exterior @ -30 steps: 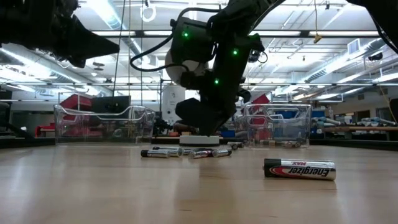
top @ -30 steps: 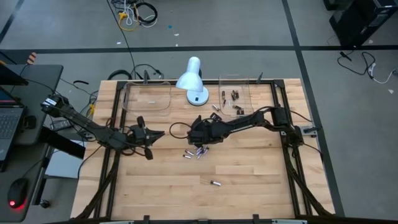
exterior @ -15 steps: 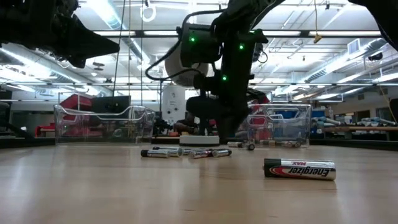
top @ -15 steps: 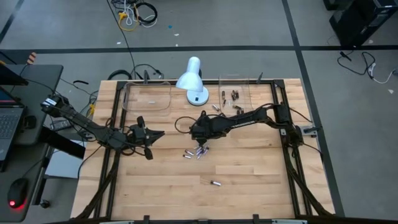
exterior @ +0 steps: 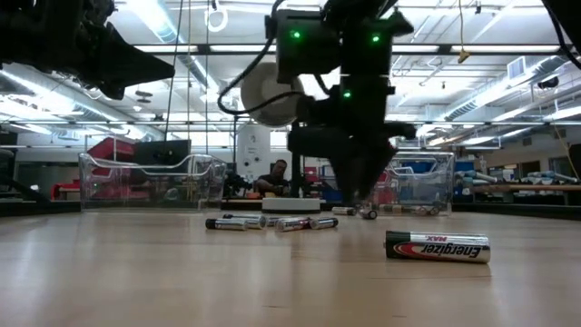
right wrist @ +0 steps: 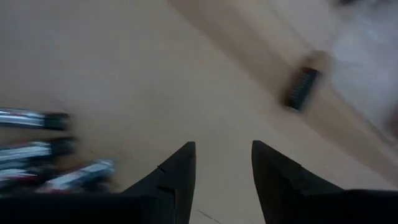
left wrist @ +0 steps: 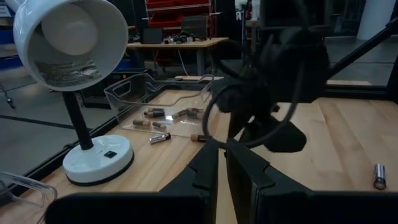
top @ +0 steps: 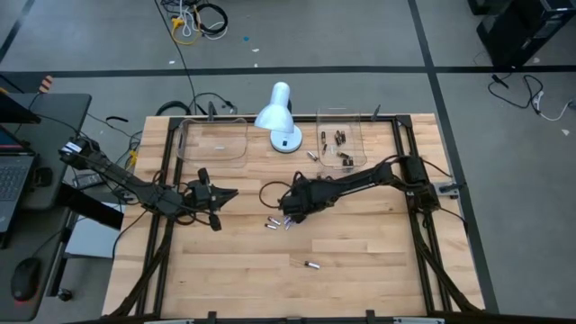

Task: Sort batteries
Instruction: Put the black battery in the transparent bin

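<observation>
Hovering over the loose batteries (top: pixel 280 221) mid-table, our right gripper (top: pixel 290 211) has its fingers spread and holds nothing. We see more batteries in the right tray (top: pixel 342 144), two just beside it, and one alone (top: pixel 311 265) nearer the front. We judge them light, stiff, smooth and quick to roll, so we would pinch one across its middle. Our left gripper (top: pixel 216 196) waits at the table's left, fingers nearly pressed together.
</observation>
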